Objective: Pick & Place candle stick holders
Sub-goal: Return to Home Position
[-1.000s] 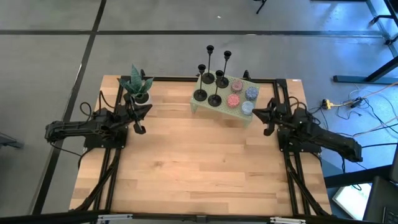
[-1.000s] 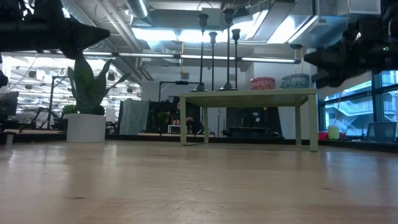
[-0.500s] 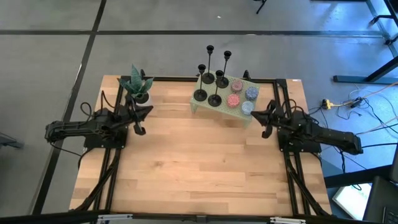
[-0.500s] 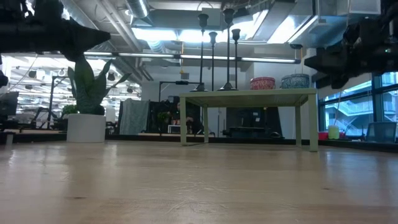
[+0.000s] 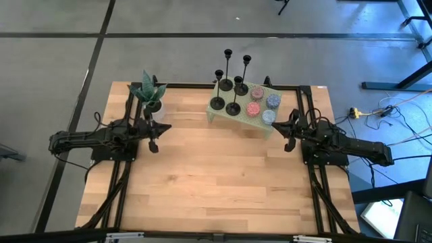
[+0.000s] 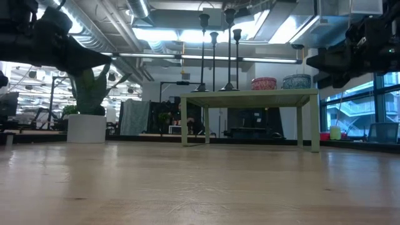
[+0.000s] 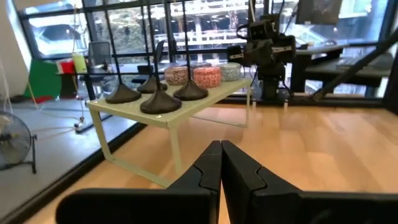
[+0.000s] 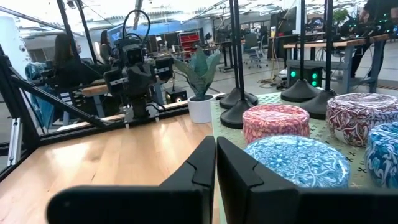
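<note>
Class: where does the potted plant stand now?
High view: the potted plant stands at the far left of the table, near the left gripper, well left of the pale green shelf.

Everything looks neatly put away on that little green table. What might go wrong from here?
1. The right gripper, jaws shut, hangs close to the end of the pale green shelf by the round patterned candles; a swing might clip them.
2. The four slim black metal candlesticks stand tall and crowded; a knock to the shelf would likely topple them.
3. The left gripper sits near the white-potted plant and might brush its leaves.
</note>
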{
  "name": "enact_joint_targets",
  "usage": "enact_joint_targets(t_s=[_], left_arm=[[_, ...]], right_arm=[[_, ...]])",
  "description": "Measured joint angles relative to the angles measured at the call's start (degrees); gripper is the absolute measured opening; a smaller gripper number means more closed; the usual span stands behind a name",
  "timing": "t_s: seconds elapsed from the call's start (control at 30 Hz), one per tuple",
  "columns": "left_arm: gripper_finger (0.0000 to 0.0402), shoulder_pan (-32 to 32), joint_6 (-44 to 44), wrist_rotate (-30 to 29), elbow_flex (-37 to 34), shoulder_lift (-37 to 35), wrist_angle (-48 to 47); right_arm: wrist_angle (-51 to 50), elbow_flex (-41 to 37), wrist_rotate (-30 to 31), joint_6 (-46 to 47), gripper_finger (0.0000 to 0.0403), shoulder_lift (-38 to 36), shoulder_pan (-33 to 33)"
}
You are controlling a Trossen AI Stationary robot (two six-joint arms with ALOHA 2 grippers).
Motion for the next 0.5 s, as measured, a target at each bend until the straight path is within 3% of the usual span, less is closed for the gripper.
enact_joint_targets(t_s=[0.13, 0.5], left_arm=[[0.0002, 0.0, 4.2, 0.2, 0.0, 0.0, -0.1], [0.001, 0.0, 4.5, 0.2, 0.0, 0.0, -0.1]], right_arm=[[0.0, 0.0, 0.0, 0.0, 0.0019, 0.0, 0.0], [0.0, 0.0, 0.0, 0.0, 0.0019, 0.0, 0.0]])
